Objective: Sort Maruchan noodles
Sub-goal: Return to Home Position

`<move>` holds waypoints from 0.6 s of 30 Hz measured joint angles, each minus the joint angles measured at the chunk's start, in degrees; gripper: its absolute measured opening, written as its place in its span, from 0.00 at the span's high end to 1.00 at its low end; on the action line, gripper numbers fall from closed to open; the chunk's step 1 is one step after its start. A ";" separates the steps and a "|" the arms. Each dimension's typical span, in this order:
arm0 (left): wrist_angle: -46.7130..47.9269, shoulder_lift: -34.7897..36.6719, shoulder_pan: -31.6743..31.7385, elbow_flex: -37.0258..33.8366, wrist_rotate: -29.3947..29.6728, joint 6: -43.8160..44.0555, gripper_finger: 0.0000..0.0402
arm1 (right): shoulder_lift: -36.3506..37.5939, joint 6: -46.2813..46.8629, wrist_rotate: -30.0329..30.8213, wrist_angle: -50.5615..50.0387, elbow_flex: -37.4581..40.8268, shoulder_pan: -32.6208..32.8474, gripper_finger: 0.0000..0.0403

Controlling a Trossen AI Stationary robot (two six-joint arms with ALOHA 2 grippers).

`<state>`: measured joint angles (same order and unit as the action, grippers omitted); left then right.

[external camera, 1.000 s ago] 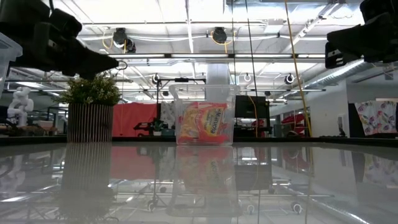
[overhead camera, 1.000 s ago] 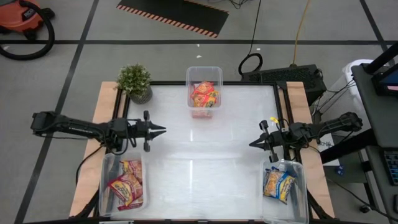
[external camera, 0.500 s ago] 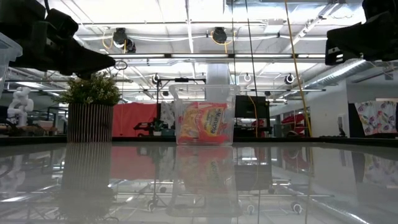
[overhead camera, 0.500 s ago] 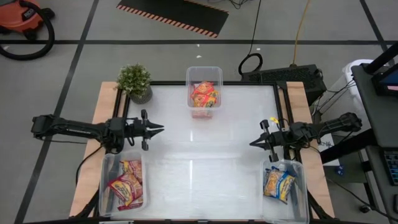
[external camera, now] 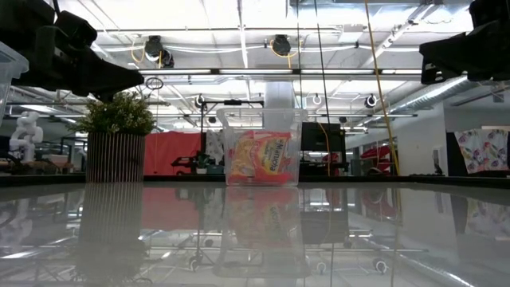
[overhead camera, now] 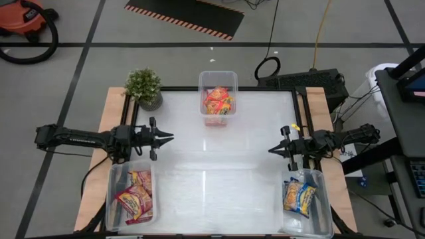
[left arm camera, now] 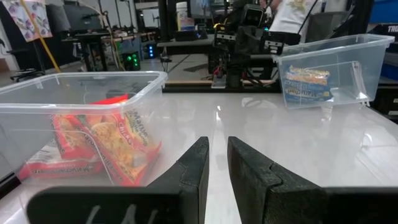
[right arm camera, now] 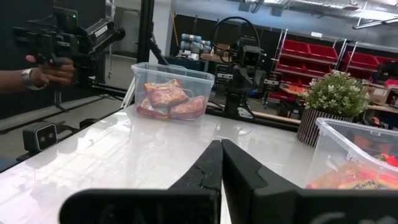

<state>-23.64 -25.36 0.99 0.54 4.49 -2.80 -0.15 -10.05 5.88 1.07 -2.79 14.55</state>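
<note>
1. Orange-red Maruchan noodles (overhead camera: 218,101) lie in a clear far bin (overhead camera: 218,73) just beside the potted plant (overhead camera: 143,86), on the same far edge of the tabletop (overhead camera: 212,166).
2. Red-and-white noodle packs (overhead camera: 135,199) fill a second clear bin (overhead camera: 111,192) at the near edge, straight across the tabletop from the plant.
3. A yellow-and-blue noodle pack (overhead camera: 298,197) sits in a third clear bin (overhead camera: 323,209) at the corner diagonally opposite the plant.
4. No pack lies loose on the glossy white surface between the three bins.
5. The left tool (overhead camera: 170,137) hangs above the tabletop between the plant and the red-and-white bin, pointing inward. Its fingers (left arm camera: 194,165) stand narrow, with a slim gap between them, and hold nothing.
6. The right tool (overhead camera: 270,150) hovers well apart from the plant on the opposite side, just beside the rim of the yellow-and-blue bin, and points back toward the left arm. Its fingers (right arm camera: 211,165) are pressed together and empty.
7. Off the tabletop on the near side, a person's hand (right arm camera: 53,70) grips a dark device.
</note>
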 joint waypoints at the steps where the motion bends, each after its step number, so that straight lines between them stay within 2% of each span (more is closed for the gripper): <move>1: -0.02 0.00 0.00 0.00 0.00 0.03 0.84 | -0.02 0.01 -0.04 0.02 0.00 0.00 1.00; 9: -0.48 0.00 0.00 0.02 0.00 0.33 0.84 | -0.05 -0.39 1.44 1.73 -0.02 0.02 1.00; 14: -0.48 0.00 0.00 0.02 0.00 0.34 0.84 | -0.04 -0.52 1.58 7.80 -0.74 0.02 1.00; 18: -0.49 0.00 0.00 0.02 0.00 0.34 0.84 | -0.08 -0.64 3.18 6.52 -1.06 0.02 1.00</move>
<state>-24.13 -25.36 0.99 0.56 4.49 -2.46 -0.23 -10.69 9.06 7.59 -3.85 14.57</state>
